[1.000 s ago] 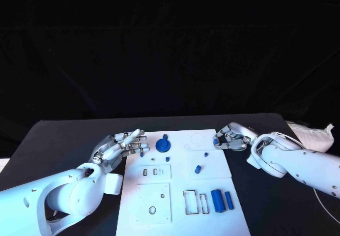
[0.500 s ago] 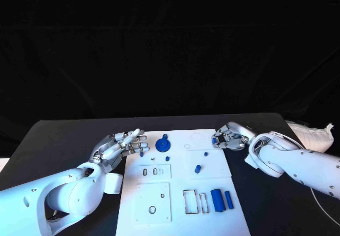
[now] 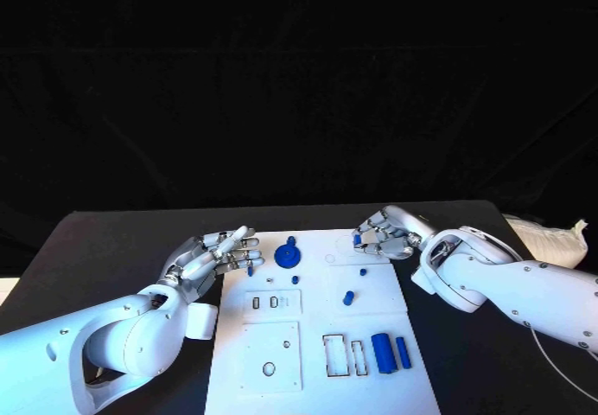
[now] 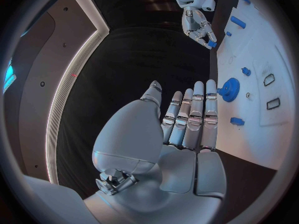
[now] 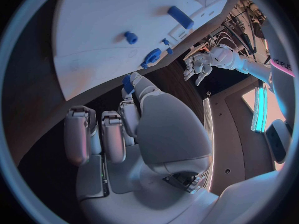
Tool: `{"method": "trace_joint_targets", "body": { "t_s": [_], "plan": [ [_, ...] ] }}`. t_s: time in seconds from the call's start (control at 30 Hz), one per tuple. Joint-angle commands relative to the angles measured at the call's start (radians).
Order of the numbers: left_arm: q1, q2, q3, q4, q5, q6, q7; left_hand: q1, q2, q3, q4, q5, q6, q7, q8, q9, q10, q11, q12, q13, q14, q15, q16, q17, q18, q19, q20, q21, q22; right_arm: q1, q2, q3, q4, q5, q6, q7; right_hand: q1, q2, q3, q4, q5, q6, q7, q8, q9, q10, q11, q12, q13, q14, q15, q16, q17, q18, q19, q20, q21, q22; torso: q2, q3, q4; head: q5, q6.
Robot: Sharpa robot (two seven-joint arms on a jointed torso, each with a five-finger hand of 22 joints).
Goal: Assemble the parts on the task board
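Observation:
The white task board lies mid-table. My right hand hovers over its far right corner and pinches a small blue part between thumb and finger; the right wrist view shows that part at the fingertips above the board. My left hand holds nothing, its fingers stretched out beside the board's far left edge, close to the blue gear. In the left wrist view the left hand points toward the gear, with the right hand beyond.
Other blue parts lie on the board: a small peg, a knob, an oblong piece and two cylinders near the front right. Open cut-outs sit beside them. A white bag lies at the table's right edge.
My right hand has moved left and slightly away from me, carrying the small blue part over the board's far right corner. The left hand has stayed in place.

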Motion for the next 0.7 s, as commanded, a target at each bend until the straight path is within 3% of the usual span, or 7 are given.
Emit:
{"method": "trace_joint_targets", "body": {
  "t_s": [0.03, 0.27, 0.47, 0.6, 0.7],
  "plan": [
    [0.000, 0.004, 0.001, -0.001, 0.001, 0.020, 0.008, 0.000, 0.007, 0.001, -0.004, 0.002, 0.008, 0.001, -0.005, -0.001, 0.007, 0.003, -0.007, -0.001, 0.006, 0.003, -0.005, 0.001, 0.011, 0.005, 0.001, -0.004, -0.001, 0.000, 0.023, -0.002, 0.043, -0.068, -0.003, -0.116, 0.001, 0.013, 0.009, -0.003, -0.007, 0.012, -0.006, -0.002, 0.002, 0.029, -0.035, -0.007, -0.044, 0.098, -0.009, 0.002, 0.237, -0.005, 0.003, -0.006, 0.006, 0.055, -0.004, -0.0035, 0.0023, 0.006, -0.006],
    [0.000, 0.009, 0.001, -0.008, 0.001, 0.021, 0.008, 0.000, 0.007, 0.001, -0.004, 0.002, 0.008, 0.001, -0.005, -0.001, 0.007, 0.003, -0.007, -0.001, 0.006, 0.003, -0.005, 0.001, 0.011, 0.005, 0.001, -0.004, -0.001, -0.007, 0.093, -0.016, 0.109, -0.173, 0.036, -0.209, -0.002, 0.016, 0.012, -0.003, -0.008, 0.010, -0.004, -0.004, 0.002, 0.029, -0.034, -0.009, -0.045, 0.098, -0.009, 0.001, 0.234, -0.004, 0.002, -0.007, 0.004, 0.053, -0.004, -0.0055, 0.0037, 0.022, -0.022],
    [0.000, 0.011, 0.001, -0.011, 0.001, 0.022, 0.009, 0.001, 0.009, 0.001, -0.005, 0.003, 0.008, 0.001, -0.005, -0.001, 0.007, 0.003, -0.007, -0.001, 0.006, 0.003, -0.006, 0.001, 0.011, 0.005, 0.001, -0.005, -0.001, -0.023, 0.151, -0.032, 0.125, -0.230, 0.077, -0.256, -0.005, 0.015, 0.013, -0.002, -0.008, 0.009, -0.004, -0.005, 0.002, 0.028, -0.034, -0.010, -0.046, 0.097, -0.009, 0.000, 0.232, -0.004, 0.002, -0.007, 0.004, 0.052, -0.003, -0.0053, 0.0014, 0.048, -0.036],
    [0.000, 0.010, 0.001, -0.010, 0.001, 0.021, 0.008, 0.001, 0.009, 0.001, -0.005, 0.003, 0.008, 0.001, -0.005, -0.001, 0.007, 0.003, -0.007, -0.001, 0.006, 0.003, -0.006, 0.001, 0.011, 0.005, 0.001, -0.005, -0.001, -0.038, 0.183, -0.037, 0.122, -0.258, 0.096, -0.271, -0.006, 0.015, 0.013, -0.002, -0.009, 0.009, -0.004, -0.006, 0.002, 0.028, -0.033, -0.010, -0.046, 0.097, -0.009, 0.000, 0.232, -0.004, 0.001, -0.007, 0.004, 0.052, -0.002, -0.0035, -0.0009, 0.050, -0.041],
    [0.000, 0.010, 0.001, -0.010, 0.001, 0.022, 0.007, 0.001, 0.009, 0.001, -0.005, 0.003, 0.008, 0.001, -0.005, -0.001, 0.007, 0.003, -0.007, -0.001, 0.006, 0.003, -0.006, 0.001, 0.011, 0.005, 0.001, -0.005, -0.001, -0.048, 0.203, -0.040, 0.118, -0.275, 0.105, -0.281, -0.008, 0.014, 0.013, -0.001, -0.009, 0.009, -0.003, -0.006, 0.002, 0.028, -0.033, -0.010, -0.046, 0.097, -0.009, 0.000, 0.231, -0.004, 0.001, -0.007, 0.003, 0.051, -0.002, -0.0034, 0.0011, 0.051, -0.044]
  ]
}}
